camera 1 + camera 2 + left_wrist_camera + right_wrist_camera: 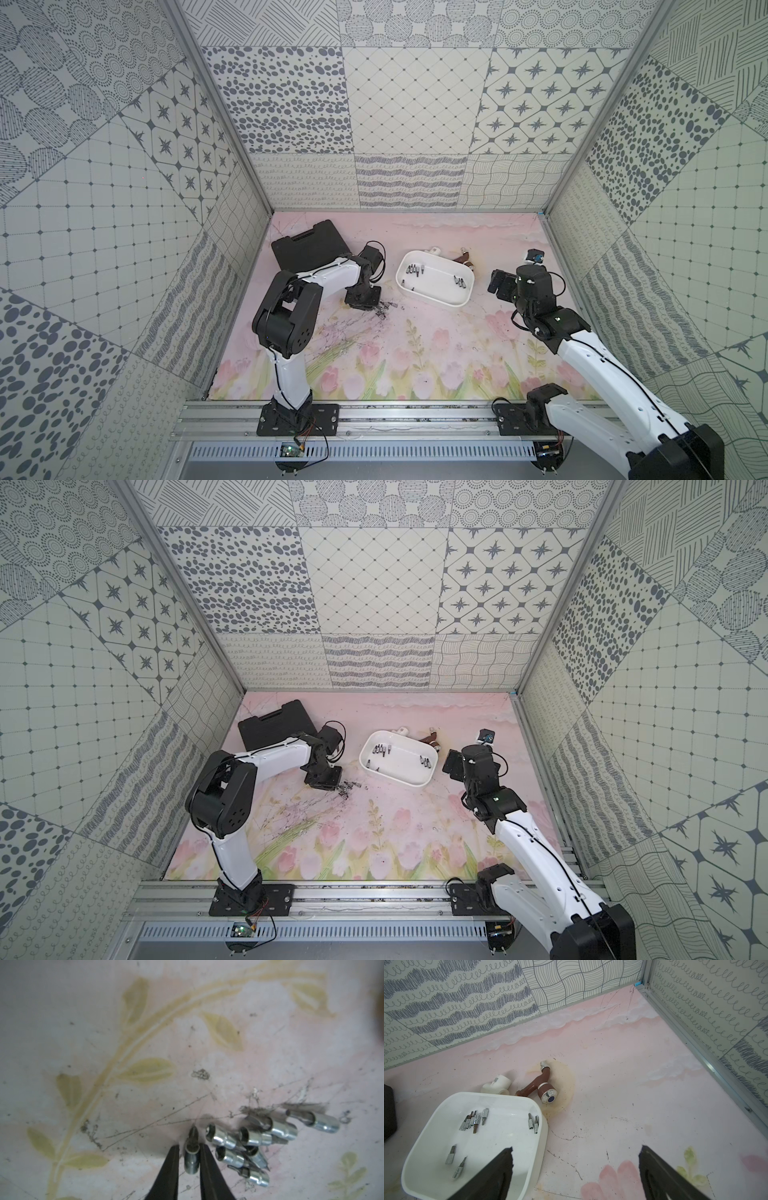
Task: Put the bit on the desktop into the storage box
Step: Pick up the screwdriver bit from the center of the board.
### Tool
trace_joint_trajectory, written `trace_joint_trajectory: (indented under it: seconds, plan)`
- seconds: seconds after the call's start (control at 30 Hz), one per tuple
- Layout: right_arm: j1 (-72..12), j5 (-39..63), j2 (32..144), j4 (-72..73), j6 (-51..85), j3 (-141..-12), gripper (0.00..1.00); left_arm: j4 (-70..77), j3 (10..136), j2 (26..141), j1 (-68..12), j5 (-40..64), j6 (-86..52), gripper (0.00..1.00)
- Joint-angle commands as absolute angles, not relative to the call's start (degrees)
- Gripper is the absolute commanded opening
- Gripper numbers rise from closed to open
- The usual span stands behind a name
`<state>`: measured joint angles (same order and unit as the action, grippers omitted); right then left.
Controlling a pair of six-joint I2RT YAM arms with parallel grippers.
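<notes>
On the scratched pink desktop (436, 345) lies a heap of several silver bits (255, 1140), seen in both top views (347, 788). My left gripper (189, 1147) reaches down at the heap's edge (376, 309), its black fingers closed in on one bit (191, 1159) that lies flat apart from the rest. The white storage box (440, 302) stands to the right of it with several bits (473, 1120) inside. My right gripper (576, 1151) hovers open and empty beside the box's right wall (542, 1132), seen in a top view (496, 282).
A black tool case (307, 249) lies behind the left arm. A brown tap (544, 1086) and a white pipe elbow (497, 1085) lie just behind the box. The small blue and black object (534, 257) near the right wall is the camera on my right gripper.
</notes>
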<state>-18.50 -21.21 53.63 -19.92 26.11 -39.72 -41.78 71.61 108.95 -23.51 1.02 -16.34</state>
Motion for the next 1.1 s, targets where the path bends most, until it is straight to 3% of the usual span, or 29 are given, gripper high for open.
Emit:
trace_joint_trajectory:
  seconds: [0.0,1.07]
  plan:
    - [-18.19,-21.79,54.01,-18.63,25.57,-40.63,0.97,-41.06,71.8,109.88,-23.33,2.2,-16.08,0.2]
    - [-18.11,-21.36,53.49,-18.62,25.92,-40.34,0.97,-44.08,72.99,103.41,-23.43,0.32,-16.33,0.13]
